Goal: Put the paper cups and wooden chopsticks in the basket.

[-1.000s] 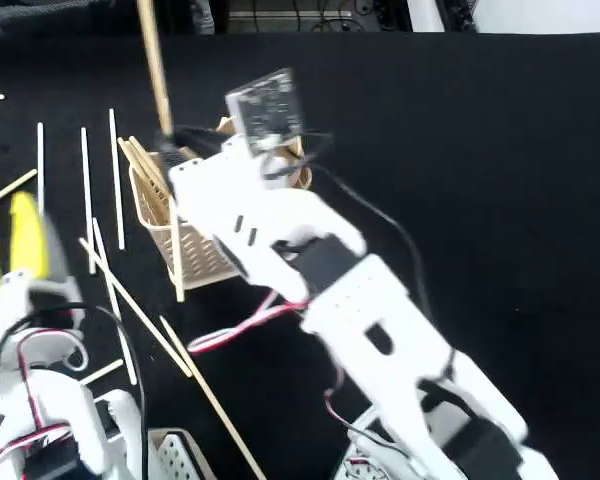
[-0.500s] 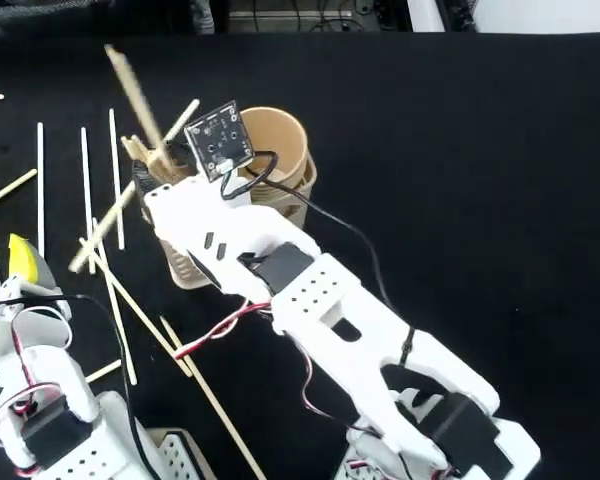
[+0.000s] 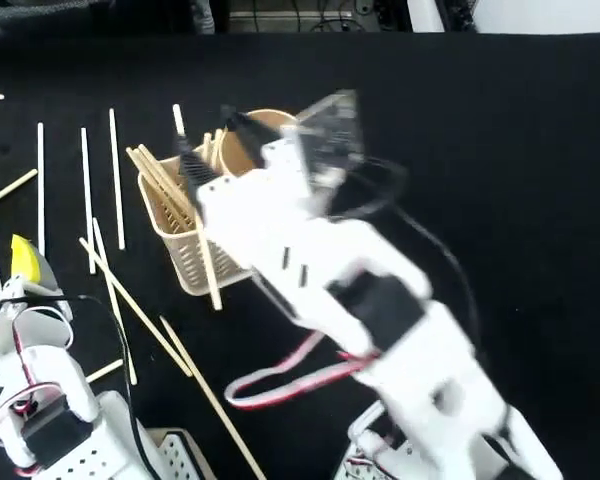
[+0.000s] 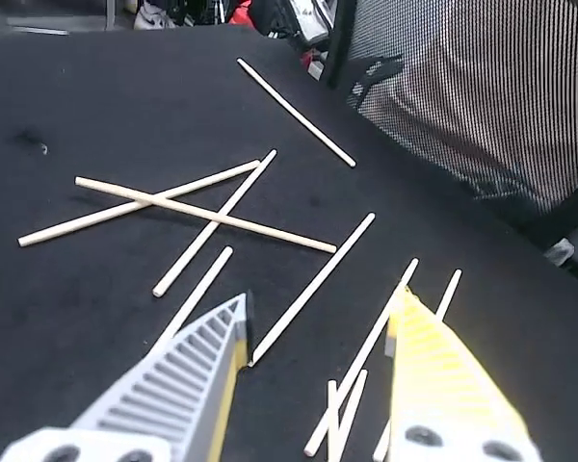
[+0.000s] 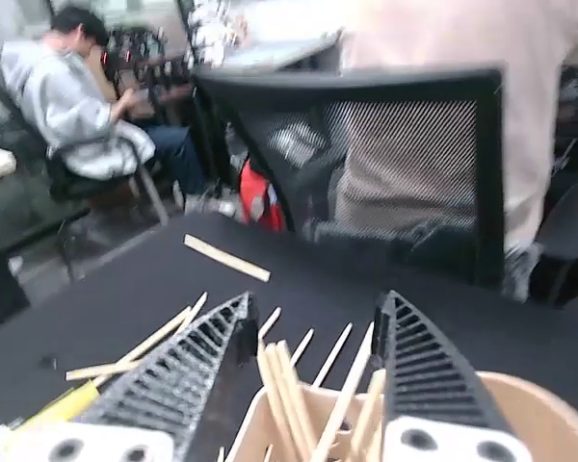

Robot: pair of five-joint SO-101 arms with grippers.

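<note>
Filling the basket (image 3: 185, 255) with chopsticks (image 3: 158, 180), right gripper (image 5: 315, 303) part open and left gripper (image 4: 323, 296) open, both empty; next, grasp a loose chopstick (image 4: 197, 289).

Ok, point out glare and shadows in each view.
High view: the white right arm glares against the black table, which swallows shadows. Left wrist view: even light, no glare on the chopsticks. Right wrist view: bright, washed-out room behind.

1. A black table (image 3: 520, 150) carries everything.
2. A pale basket (image 3: 195, 262) stands on it, left of centre (sticks poking out).
3. Loose wooden chopsticks (image 3: 115, 180) lie scattered left of the basket, some crossing nearer.
</note>
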